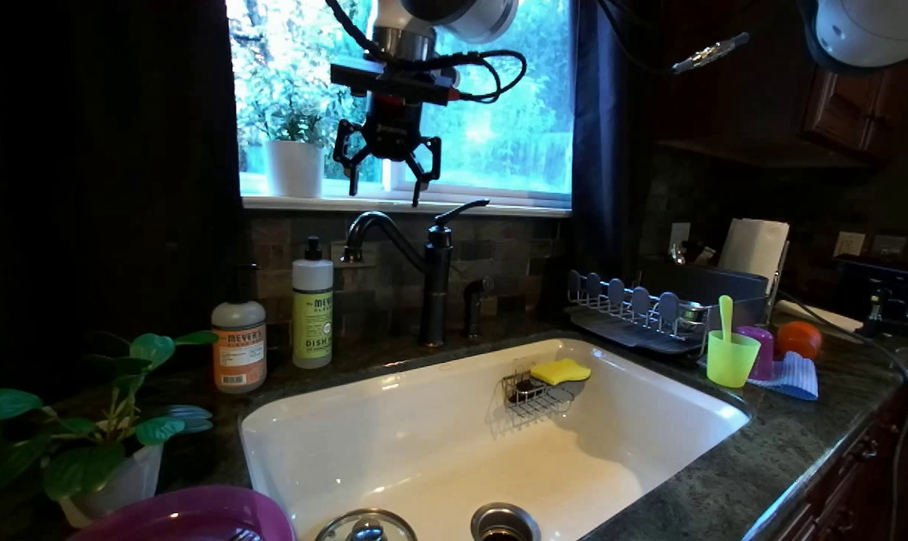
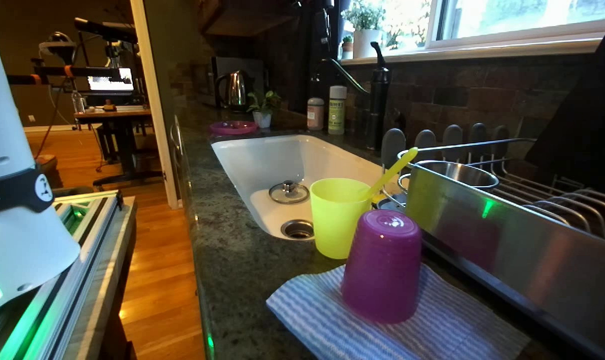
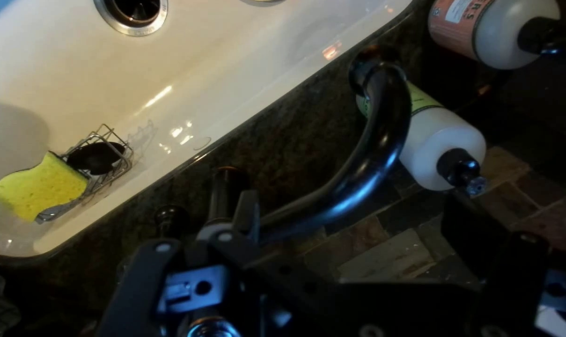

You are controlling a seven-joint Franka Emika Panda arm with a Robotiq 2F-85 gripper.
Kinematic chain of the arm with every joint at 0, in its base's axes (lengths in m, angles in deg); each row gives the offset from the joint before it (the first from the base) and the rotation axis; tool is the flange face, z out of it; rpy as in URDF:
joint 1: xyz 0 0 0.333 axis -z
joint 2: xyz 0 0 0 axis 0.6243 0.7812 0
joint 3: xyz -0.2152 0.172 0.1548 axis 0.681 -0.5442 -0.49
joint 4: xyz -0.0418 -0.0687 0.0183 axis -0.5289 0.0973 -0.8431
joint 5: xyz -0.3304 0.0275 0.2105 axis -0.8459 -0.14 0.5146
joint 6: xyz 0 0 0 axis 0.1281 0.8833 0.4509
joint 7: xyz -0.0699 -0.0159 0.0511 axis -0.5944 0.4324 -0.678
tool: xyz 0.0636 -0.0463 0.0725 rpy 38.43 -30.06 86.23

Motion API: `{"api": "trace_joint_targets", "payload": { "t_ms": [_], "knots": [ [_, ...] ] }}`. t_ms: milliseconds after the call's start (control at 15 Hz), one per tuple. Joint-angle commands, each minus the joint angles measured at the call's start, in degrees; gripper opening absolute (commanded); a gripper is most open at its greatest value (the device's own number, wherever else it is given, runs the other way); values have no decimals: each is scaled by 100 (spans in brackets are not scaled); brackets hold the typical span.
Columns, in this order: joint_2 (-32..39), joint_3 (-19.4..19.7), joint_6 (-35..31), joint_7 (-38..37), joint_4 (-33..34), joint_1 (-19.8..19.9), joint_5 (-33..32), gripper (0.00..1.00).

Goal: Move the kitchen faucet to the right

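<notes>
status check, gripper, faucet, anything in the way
Gripper open, empty, above the faucet. Spout angled toward the green-labelled soap bottle. Possible snag: raised lever, if coming straight down.

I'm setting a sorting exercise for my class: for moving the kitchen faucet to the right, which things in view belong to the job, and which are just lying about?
Belong to the job:
kitchen faucet
hand, open

Just lying about:
green-labelled bottle
orange-labelled bottle
yellow sponge
purple cup
lime cup
striped cloth
</notes>
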Motion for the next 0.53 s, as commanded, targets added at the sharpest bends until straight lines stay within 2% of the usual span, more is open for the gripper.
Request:
{"api": "trace_joint_targets", "payload": {
  "t_ms": [0,467],
  "knots": [
    [182,-11,-287,73,-2,74,46,100],
    [335,-165,-193,246,27,192,375,100]
  ]
}}
